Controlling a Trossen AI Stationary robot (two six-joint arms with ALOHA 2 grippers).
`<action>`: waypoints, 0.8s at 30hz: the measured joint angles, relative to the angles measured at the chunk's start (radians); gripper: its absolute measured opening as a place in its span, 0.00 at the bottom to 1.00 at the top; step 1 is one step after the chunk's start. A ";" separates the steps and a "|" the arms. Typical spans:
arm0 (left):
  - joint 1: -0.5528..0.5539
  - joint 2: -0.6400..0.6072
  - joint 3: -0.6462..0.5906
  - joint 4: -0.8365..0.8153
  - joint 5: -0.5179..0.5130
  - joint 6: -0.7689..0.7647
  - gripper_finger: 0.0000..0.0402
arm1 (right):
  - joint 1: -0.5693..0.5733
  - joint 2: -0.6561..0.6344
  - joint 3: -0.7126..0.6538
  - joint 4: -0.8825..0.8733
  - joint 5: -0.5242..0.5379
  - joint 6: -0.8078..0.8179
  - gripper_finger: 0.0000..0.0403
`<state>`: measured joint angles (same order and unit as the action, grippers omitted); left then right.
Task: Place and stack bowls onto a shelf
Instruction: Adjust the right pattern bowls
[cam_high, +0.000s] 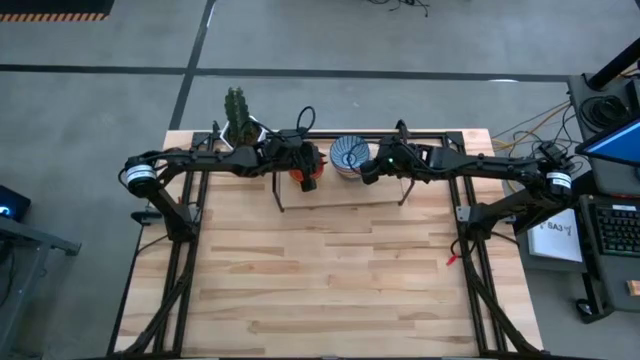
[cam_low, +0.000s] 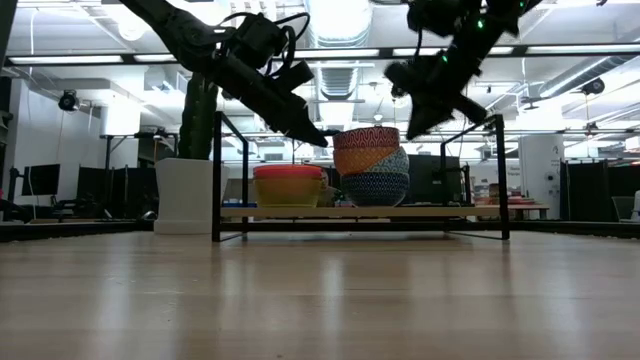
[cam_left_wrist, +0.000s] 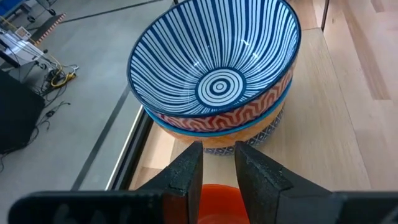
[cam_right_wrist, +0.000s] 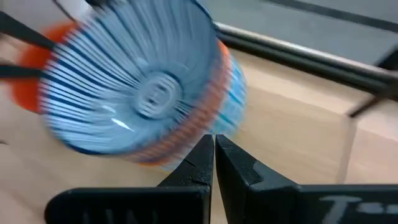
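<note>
So the striped bowl (cam_left_wrist: 214, 74), white with blue lines running out from a bullseye, sits on top of a stack on the shelf (cam_low: 440, 211). Under it there's a bowl with a red zigzag band (cam_low: 366, 138), then an orange one (cam_low: 362, 159), then a dark blue patterned one (cam_low: 376, 188) at the bottom, though from the low angle it's hard to say exactly how many are nested in there. Just beside that stack, on the cactus side, is a second shorter stack: an orange-red bowl (cam_low: 288, 172) on a yellow one (cam_low: 289, 190), maybe more underneath.

The shelf itself stands at the far edge of the counter (cam_high: 330, 280), light wood board on thin black legs.

The left pincer (cam_left_wrist: 218, 155) hangs over the orange-red stack with its tips pointing at the striped stack's side, right up near it but I can't say it's touching. Its fingers (cam_left_wrist: 186, 171) stand a little apart with nothing between them.

The right pincer (cam_right_wrist: 214, 142) is on the other side of the striped stack, up above the shelf, fingers pressed together and holding nothing. It's tilted down toward the bowls.

A white pot with a tall cactus (cam_low: 197, 115) stands on the counter just off the shelf's end, near the left arm.
</note>
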<state>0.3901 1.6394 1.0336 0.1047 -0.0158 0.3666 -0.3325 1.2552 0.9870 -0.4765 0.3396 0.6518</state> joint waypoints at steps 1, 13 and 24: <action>0.000 0.000 0.000 0.000 0.000 -0.007 0.19 | 0.000 -0.002 0.016 0.004 -0.003 0.002 0.02; 0.000 0.000 -0.002 0.068 -0.050 -0.053 0.02 | -0.002 0.129 0.344 -0.372 0.019 0.059 0.02; 0.005 0.050 -0.002 0.068 -0.047 -0.055 0.00 | -0.002 0.304 0.398 -0.483 0.023 0.135 0.02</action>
<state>0.3948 1.6891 1.0317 0.1730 -0.0629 0.3119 -0.3340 1.5597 1.3853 -0.9599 0.3622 0.7868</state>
